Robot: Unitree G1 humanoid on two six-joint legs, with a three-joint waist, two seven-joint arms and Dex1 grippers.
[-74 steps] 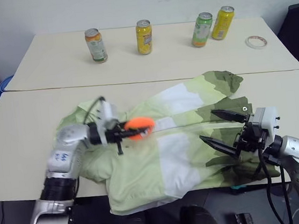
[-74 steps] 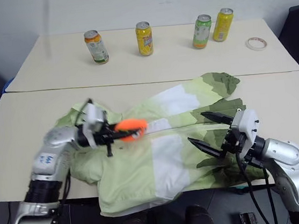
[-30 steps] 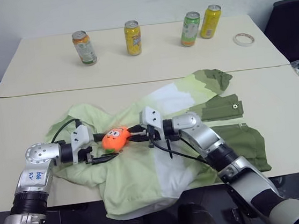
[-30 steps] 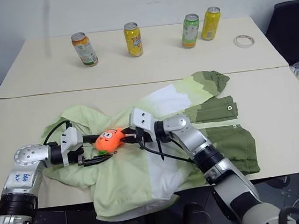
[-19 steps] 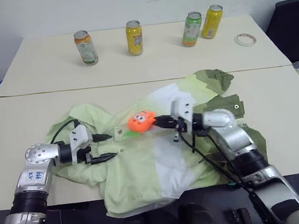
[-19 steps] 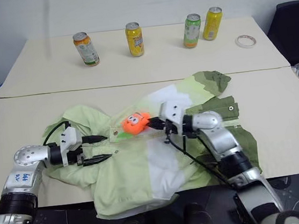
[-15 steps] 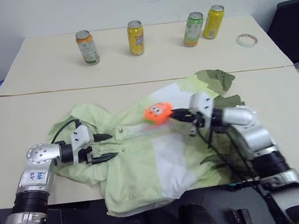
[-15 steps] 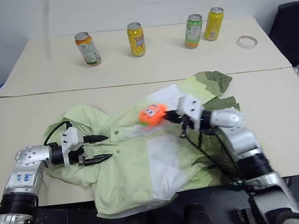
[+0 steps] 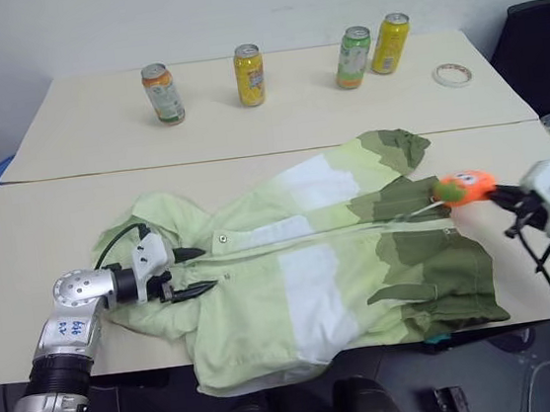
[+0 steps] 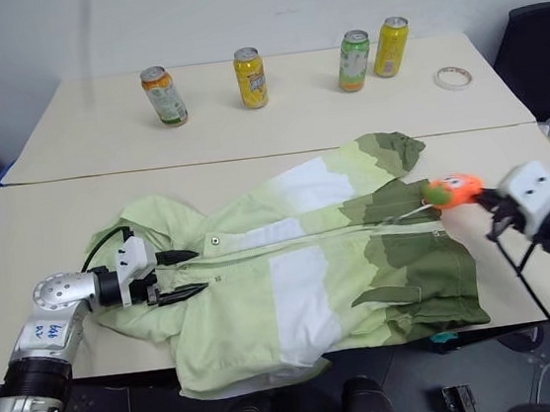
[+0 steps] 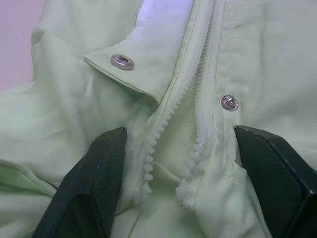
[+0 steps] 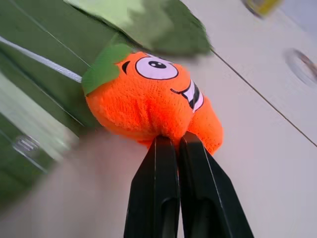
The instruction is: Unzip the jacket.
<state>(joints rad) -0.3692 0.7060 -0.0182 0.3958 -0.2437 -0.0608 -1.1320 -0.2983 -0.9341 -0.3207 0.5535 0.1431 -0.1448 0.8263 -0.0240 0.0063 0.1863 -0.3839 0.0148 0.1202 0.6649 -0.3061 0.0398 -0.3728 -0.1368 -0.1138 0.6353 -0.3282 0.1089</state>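
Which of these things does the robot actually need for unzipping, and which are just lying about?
Needed: jacket; orange plush toy on a cord, pinched by the right gripper; open left gripper at the collar.

Lying about: four drink cans; tape roll.

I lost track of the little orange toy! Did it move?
Yes. The orange toy, pinched in the right gripper, went from the jacket's collar end, near the left gripper, across to its far hem.

L arm: silver shell, blue markings, black cable | L gripper (image 9: 191,271): 2 black fingers, white mount | R gripper (image 10: 480,199): white housing, black cables
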